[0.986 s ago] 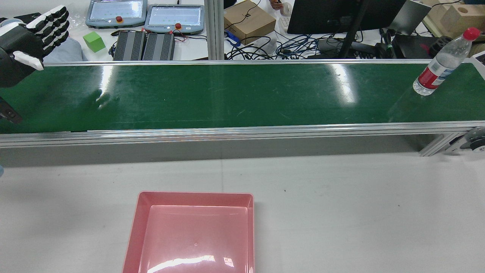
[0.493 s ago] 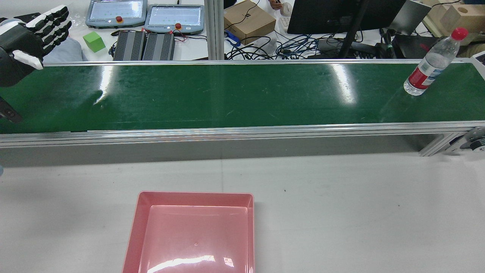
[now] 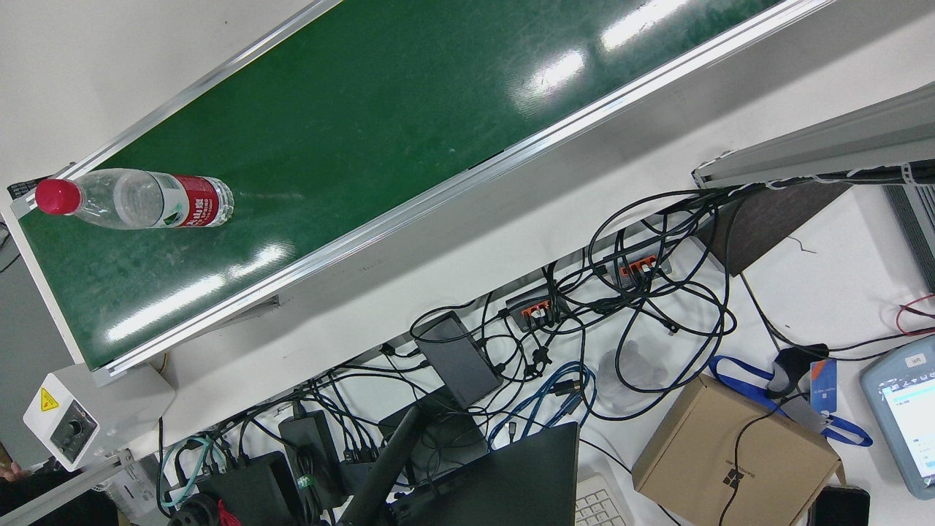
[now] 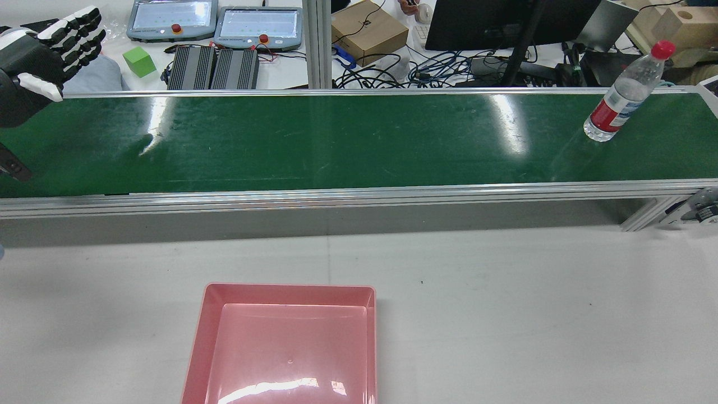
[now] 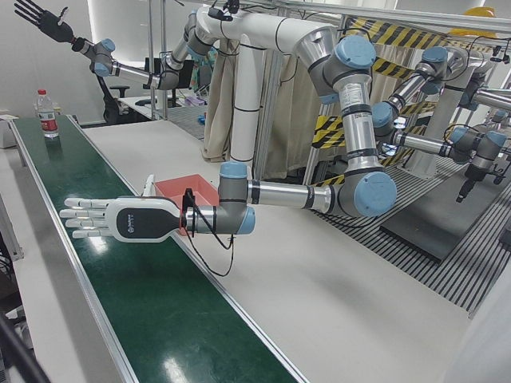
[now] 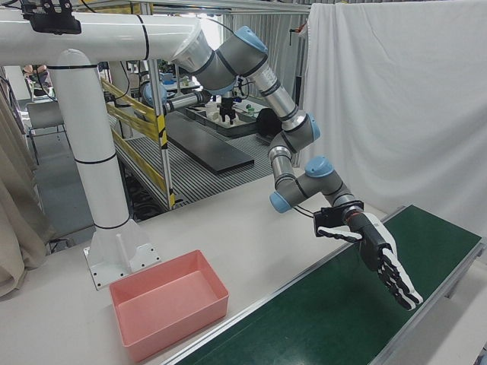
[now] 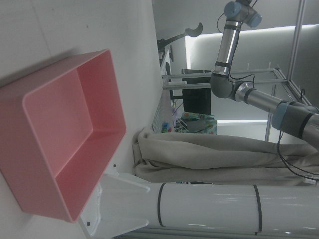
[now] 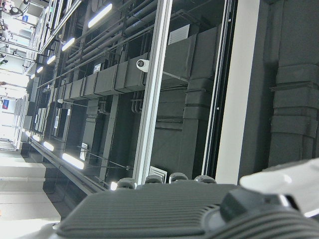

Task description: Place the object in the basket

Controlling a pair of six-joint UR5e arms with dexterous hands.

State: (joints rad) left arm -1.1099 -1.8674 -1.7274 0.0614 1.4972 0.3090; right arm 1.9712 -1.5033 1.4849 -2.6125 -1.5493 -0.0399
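The water bottle point(image 4: 621, 94) stands upright near the right end of the green conveyor belt point(image 4: 336, 140), toward its far edge, as we see it from the rear. Going left to right: the left hand point(image 4: 42, 50) hovers over the belt's left end, fingers straight and spread, holding nothing. The pink basket point(image 4: 286, 345) sits empty at the near edge of the white tabletop point(image 4: 533, 314). In the left-front view the right hand point(image 5: 38, 17) is raised high, fingers splayed, empty.
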